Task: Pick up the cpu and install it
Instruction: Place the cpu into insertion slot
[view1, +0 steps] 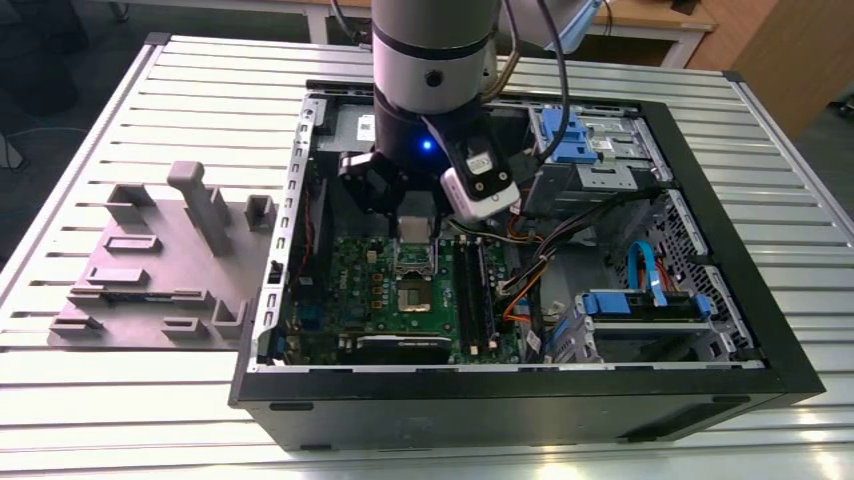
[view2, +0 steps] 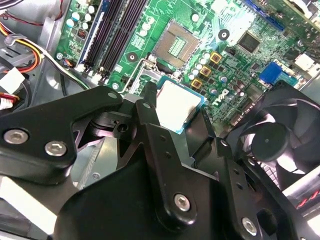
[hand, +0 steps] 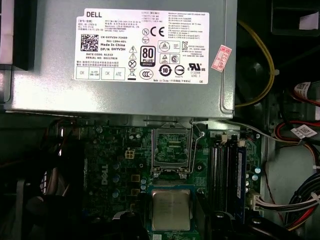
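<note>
1. Grey moulded tray (view1: 147, 265): at the exterior view's left, on the slatted table (view1: 134, 420) beside the open computer case (view1: 534, 400).
2. Gripper (view1: 418, 228): inside the case, its fingers (view2: 150, 120) pinching the cpu (view2: 176, 102) by opposite edges, above the green motherboard (view1: 360, 270).
3. Socket (view2: 177, 47): open and empty. Pick-up appears done; seating is not yet done.
4. Black memory slots (view1: 470, 285): toward the exterior view's right of the cpu.
5. Power-supply box (hand: 50, 90): carries a white printed label (hand: 142, 47) and a small red sticker (hand: 221, 58); wording not transcribed.
</note>
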